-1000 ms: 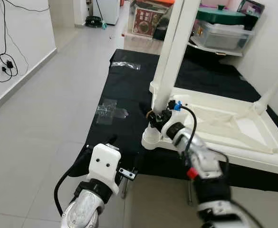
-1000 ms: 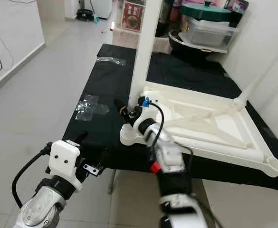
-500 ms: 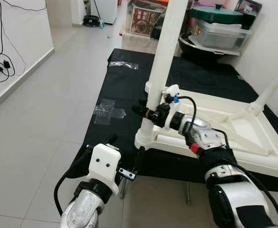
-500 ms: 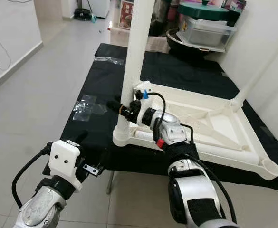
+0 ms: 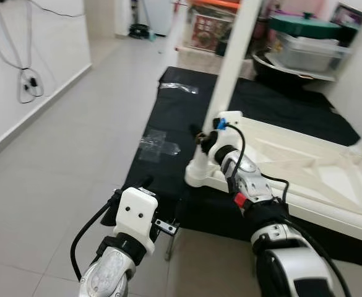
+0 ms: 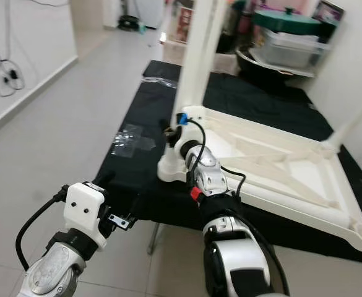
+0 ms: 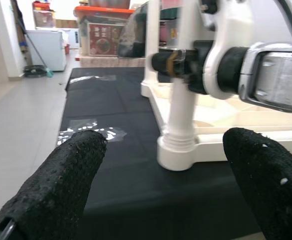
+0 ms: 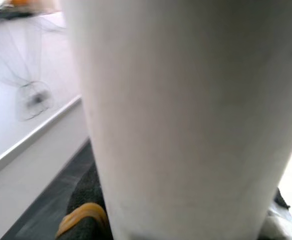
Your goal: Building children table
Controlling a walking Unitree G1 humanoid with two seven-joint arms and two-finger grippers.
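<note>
The right wrist view is pressed close to the white table leg [image 8: 185,115], while the left wrist view shows that leg standing in a round corner socket [image 7: 178,152]. The leg [image 5: 233,68] stands upright, its long axis vertical, on the overturned white table top [image 5: 304,170], which lies flat on the black surface [image 5: 168,117]. The right gripper [image 5: 200,139] is against the leg (whether its jaws are clamped, I cannot tell). The left gripper [image 7: 170,200] has jaws wide apart, holding nothing.

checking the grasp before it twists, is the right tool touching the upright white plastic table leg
Touching. In the left wrist view the right tool wraps the upright white plastic table leg, its black fingers against the leg, and the right wrist view has the leg pressed right up to the camera.
</note>
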